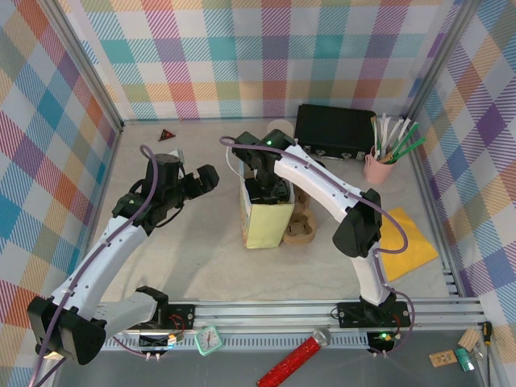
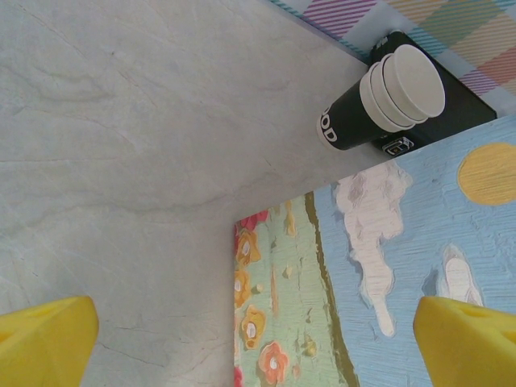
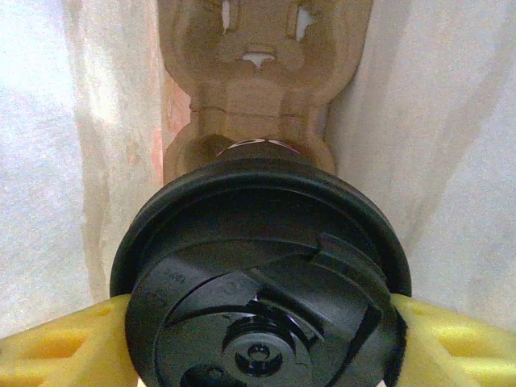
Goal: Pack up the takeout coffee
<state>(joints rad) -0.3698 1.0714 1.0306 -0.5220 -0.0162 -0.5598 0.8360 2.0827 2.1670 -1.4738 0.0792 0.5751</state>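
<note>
Clamped on the coffee (image 3: 258, 314) with the right claw (image 3: 258, 343), yellow pads (image 3: 56, 343) at either side just under the lid rim. Hanging inside the bag (image 1: 266, 224), above a pulp carrier (image 3: 262, 89) at its bottom; bag upright near the middle of the table (image 1: 201, 266). Probably light, thin-walled and crushable, lid liable to pop off: best squeezed gently below the rim and kept upright. Left claw (image 1: 208, 179) wide open, empty, just left of the bag.
</note>
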